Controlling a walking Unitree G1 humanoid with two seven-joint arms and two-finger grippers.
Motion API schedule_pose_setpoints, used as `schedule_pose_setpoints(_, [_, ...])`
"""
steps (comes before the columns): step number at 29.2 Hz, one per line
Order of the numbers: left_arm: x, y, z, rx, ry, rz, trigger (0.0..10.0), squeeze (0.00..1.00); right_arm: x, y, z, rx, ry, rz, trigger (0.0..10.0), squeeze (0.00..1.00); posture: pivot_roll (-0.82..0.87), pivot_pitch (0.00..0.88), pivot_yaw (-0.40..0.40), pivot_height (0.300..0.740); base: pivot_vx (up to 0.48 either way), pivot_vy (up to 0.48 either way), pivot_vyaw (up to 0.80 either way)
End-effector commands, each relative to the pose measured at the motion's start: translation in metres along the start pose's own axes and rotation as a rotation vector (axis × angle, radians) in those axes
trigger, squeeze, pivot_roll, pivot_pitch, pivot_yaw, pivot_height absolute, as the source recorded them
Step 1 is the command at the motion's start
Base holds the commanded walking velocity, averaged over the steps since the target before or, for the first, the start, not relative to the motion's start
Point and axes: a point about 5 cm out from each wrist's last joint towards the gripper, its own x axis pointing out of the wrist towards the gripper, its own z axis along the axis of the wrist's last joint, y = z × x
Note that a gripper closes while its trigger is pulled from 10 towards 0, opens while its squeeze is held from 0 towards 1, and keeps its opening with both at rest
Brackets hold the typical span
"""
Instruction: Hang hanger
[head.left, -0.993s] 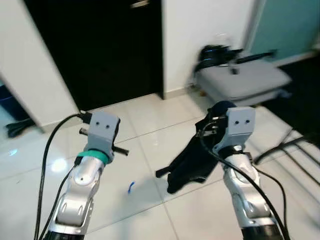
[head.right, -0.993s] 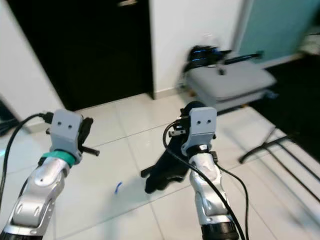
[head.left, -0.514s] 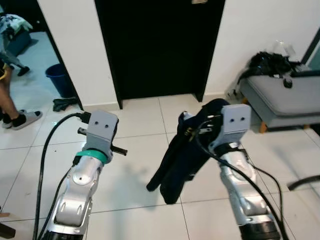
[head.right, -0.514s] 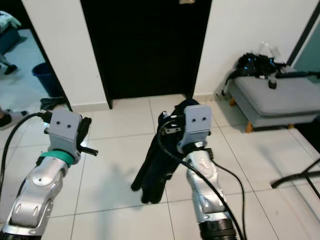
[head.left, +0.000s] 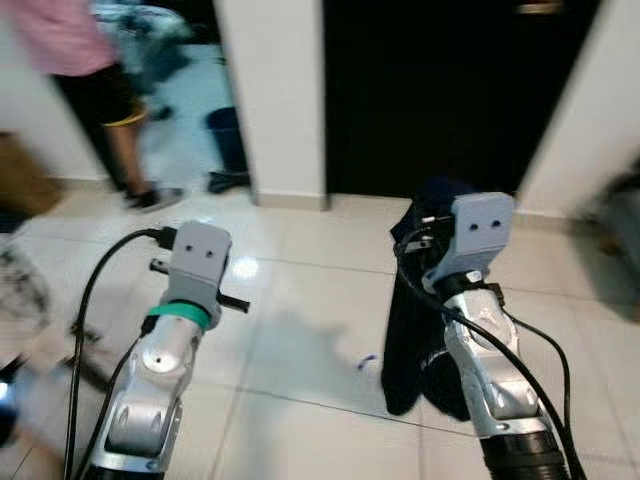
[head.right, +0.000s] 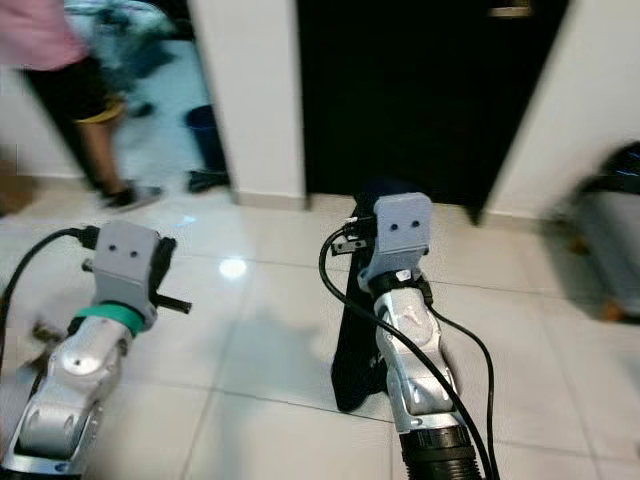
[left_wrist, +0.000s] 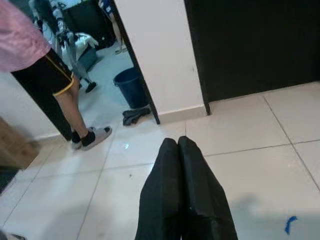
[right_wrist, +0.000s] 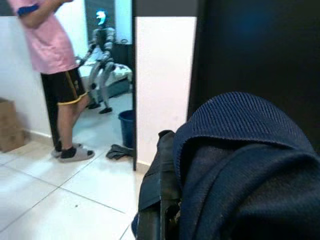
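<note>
Carrying step: the right gripper (right_wrist: 160, 220) pinches a dark garment (head.left: 415, 340) hanging below it (hanger hidden). The left gripper (left_wrist: 181, 200), fingers pressed together, is empty. Next, find a rail.

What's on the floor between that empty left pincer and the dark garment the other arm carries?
Bare white tile, apart from a small blue scrap, as the left eye view shows. The left pincer is shut; the right pincer holds the dark garment.

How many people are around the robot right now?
1. A person in a pink top and black shorts stands in the doorway ahead on the robot's left, near the blue bucket. More could be hidden behind the wall. The right hand carries the dark garment.
</note>
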Motion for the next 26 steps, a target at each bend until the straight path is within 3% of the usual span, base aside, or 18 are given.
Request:
schedule_pose_setpoints(1, [-0.0019,0.0015,-0.0026,0.013,0.016,0.003,10.0,0.0,0.0009,0.0013,0.0065,-0.002,-0.038,0.004,10.0,0.0,-0.14,0.111,0.076,0.74,0.0,0.0,0.79])
schedule_pose_setpoints(8, [-0.001,0.0032,-0.0026,0.023,0.013,0.016,10.0,0.0,0.0017,0.0011,0.0065,-0.001,-0.041,0.003,10.0,0.0,-0.14,0.108,0.077,0.74,0.0,0.0,0.79])
schedule_pose_setpoints(11, [-0.0002,0.0068,-0.0024,0.041,0.009,0.054,10.0,0.0,0.0026,0.0,0.0083,0.026,-0.051,-0.004,10.0,0.0,-0.13,0.104,0.073,0.74,0.406,0.0,0.75])
schedule_pose_setpoints(15, [0.0007,0.0095,-0.0027,0.047,0.015,0.08,10.0,0.0,0.0043,0.0032,0.01,0.076,-0.056,0.007,10.0,0.0,-0.13,0.099,0.071,0.74,0.463,0.0,0.0])
schedule_pose_setpoints(26, [0.0005,0.0111,-0.0009,0.065,0.002,0.097,10.0,0.0,0.0045,0.0042,0.0089,0.072,-0.056,0.014,10.0,0.0,-0.12,0.097,0.066,0.74,0.464,0.0,0.0])
